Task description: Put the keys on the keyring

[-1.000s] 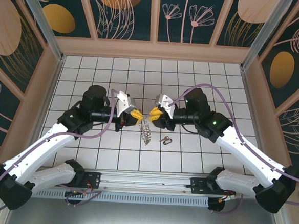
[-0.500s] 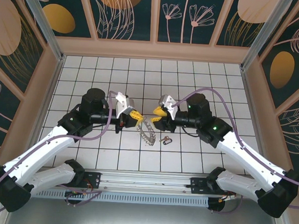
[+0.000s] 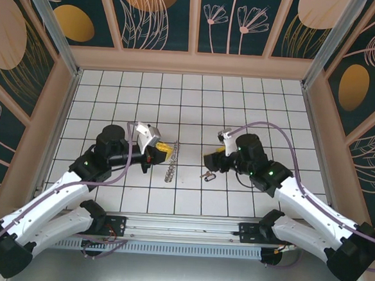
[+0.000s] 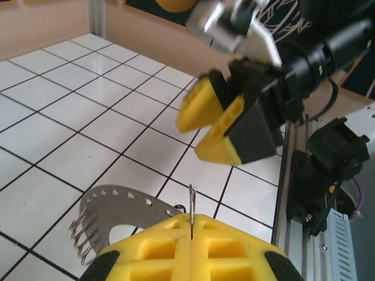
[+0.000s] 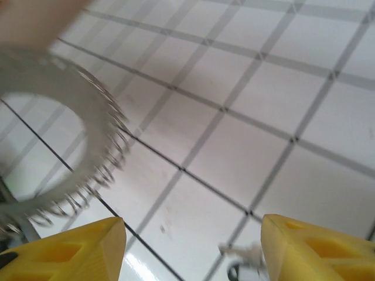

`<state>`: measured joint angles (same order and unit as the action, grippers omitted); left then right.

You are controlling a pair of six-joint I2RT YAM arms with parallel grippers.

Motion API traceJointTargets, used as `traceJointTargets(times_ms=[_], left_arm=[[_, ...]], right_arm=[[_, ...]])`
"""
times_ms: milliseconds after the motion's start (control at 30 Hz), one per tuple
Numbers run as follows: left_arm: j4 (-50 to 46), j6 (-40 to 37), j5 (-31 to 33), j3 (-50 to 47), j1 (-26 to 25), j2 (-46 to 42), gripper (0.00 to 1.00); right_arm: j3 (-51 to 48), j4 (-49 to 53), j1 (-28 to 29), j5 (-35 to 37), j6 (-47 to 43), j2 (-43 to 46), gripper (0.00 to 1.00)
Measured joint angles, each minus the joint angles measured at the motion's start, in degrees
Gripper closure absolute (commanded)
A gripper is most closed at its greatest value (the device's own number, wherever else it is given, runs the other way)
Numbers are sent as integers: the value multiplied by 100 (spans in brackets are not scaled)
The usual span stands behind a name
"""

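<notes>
My left gripper (image 3: 165,152) is shut on the thin wire keyring (image 4: 191,204), which stands up edge-on between its yellow pads. A silver perforated plate with spring-like teeth (image 4: 114,209) hangs from that ring and shows below the gripper (image 3: 170,167) in the top view. A small key (image 3: 206,175) lies on the white tiles. My right gripper (image 3: 210,162) slants down well above the tiles, open with nothing between its fingers. In the right wrist view the right gripper (image 5: 190,249) frames bare tile, with the blurred key (image 5: 246,260) near its right finger. The right gripper's yellow fingers (image 4: 220,137) face the ring.
The white tiled floor (image 3: 190,102) is boxed in by patterned walls with wooden trim. A metal rail with both arm bases (image 3: 181,233) runs along the near edge. Purple cables loop over both arms.
My right gripper has left the ring, opened, and swung right and down toward the key. My left gripper has moved only slightly, still shut on the keyring.
</notes>
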<state>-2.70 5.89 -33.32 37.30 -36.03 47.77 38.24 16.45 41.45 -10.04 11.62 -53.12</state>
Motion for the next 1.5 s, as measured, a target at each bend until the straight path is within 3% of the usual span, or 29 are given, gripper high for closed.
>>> traceJointTargets(times_ms=[400, 867, 1200, 1500], left_arm=[[361, 911, 557, -752, 0, -577, 100], [850, 1268, 260, -1005, 0, -815, 100], [953, 1333, 188, -1045, 0, -874, 100], [979, 1355, 188, -1075, 0, -872, 100]], right_arm=[[-103, 503, 199, 564, 1165, -1231, 43], [-109, 501, 518, 1008, 1596, -2603, 45], [306, 870, 516, 1373, 1469, -3206, 65], [319, 828, 540, 1410, 1423, -3202, 71]])
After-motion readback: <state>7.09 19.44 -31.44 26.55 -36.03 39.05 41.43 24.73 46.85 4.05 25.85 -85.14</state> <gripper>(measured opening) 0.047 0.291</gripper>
